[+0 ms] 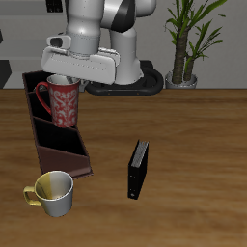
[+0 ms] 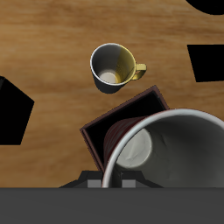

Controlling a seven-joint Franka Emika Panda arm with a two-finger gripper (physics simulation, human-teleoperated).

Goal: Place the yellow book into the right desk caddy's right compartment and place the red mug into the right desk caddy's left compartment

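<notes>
Holding: my gripper grasps the red mug by its rim
Position: above the right desk caddy
Nearby: yellow-and-white mug

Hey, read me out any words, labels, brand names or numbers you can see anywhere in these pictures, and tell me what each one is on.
No readable text, number or brand shows in either view.
red mug: only faint pale speckles, no lettering.
yellow-and-white mug: plain, no print.
black book: dark cover, no legible title.
right desk caddy: no label.
The gripper's white housing bears no visible marking.
</notes>
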